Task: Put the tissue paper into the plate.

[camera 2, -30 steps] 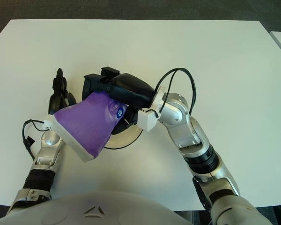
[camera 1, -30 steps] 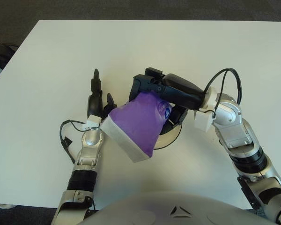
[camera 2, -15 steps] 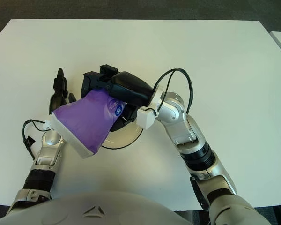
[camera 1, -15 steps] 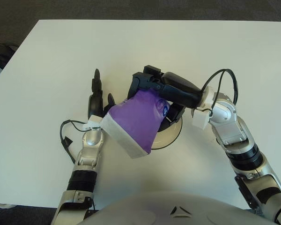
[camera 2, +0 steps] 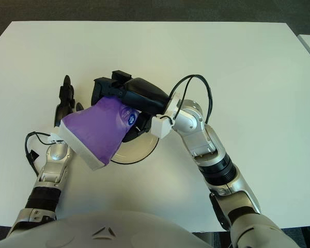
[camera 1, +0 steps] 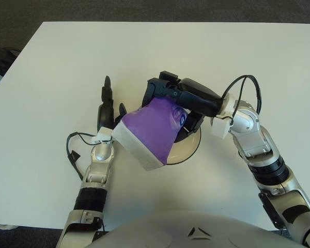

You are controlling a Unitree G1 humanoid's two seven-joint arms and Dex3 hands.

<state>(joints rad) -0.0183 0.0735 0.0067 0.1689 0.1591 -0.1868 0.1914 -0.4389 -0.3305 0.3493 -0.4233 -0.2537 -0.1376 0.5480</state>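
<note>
The purple tissue pack (camera 1: 154, 129) hides most of the plate (camera 1: 190, 150) and seemingly the right robot hand (camera 1: 163, 95) fingertips

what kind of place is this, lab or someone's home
Most likely a lab or test room, not a home. A plain white table stands on dark carpet-like flooring, bare apart from a plate. The right hand grips a purple tissue pack over it; the left hand shows beside it.

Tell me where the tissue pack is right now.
The purple tissue pack is left of centre, gripped by the right hand, tilted over the plate's left edge, beside the left hand.
</note>
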